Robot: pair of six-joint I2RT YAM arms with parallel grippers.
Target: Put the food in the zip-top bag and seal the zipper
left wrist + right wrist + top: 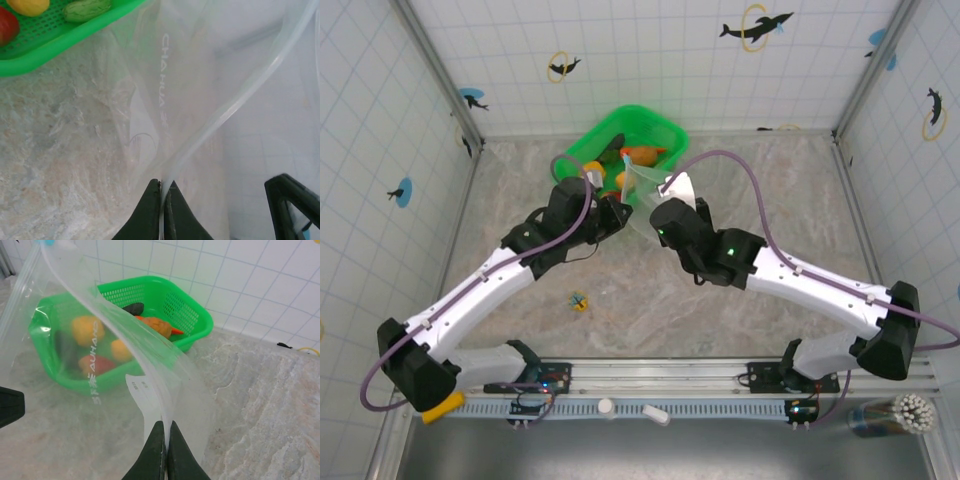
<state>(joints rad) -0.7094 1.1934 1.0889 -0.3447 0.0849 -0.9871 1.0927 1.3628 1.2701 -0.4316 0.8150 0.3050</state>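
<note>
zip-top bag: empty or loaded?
Empty, as far as shows: nothing sits inside the clear zip-top bag, and the food lies in the green basket behind it.

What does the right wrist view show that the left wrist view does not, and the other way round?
Right wrist view: nearly the whole green basket, an orange carrot-like piece in it, and the tiled wall behind. Left wrist view: a light green long piece in the basket's corner. Both: the zip-top bag, pinched by the shut left gripper in one and the shut right gripper in the other, above the marble table.
</note>
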